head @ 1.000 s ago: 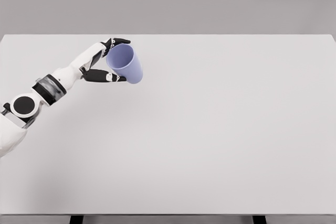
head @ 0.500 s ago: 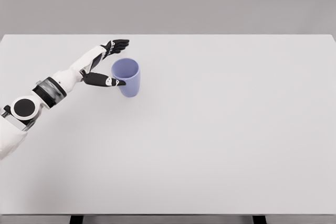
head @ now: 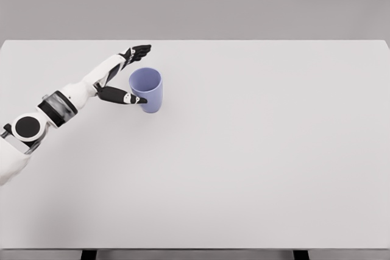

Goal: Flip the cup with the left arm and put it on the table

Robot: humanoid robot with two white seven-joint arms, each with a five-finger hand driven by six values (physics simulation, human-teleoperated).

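- The cup (head: 146, 90) is a plain lilac tumbler, standing upright with its mouth up on the far-left part of the table (head: 256, 162), so by the look of it the flip is done and it is set down
- It reads as a thin-walled plastic beaker, light and stiff; I would expect it to tip or skate at a small sideways nudge (an empty cup has little to hold it in place)
- Its wall looks smooth and tapers slightly toward the base, so a pinch low down would tend to slide; the better hold, to my mind, is across the upper wall just under the rim, thumb on one side and fingers opposite
- The left hand (head: 124, 75) sits just to the cup's left with its fingers spread apart: the dark fingers (head: 139, 51) reach out above and behind the rim, the thumb (head: 130, 97) lies low against or just beside the near wall (contact there I cannot settle), and nothing is clamped
- The risk I see is the thumb catching the wall as the hand draws off, so a retreat straight away to the left would be the safest line
- The tabletop is a flat, matte, pale surface, wide on every side of the cup
- Behind it is a plain grey wall; the right arm is not in the picture
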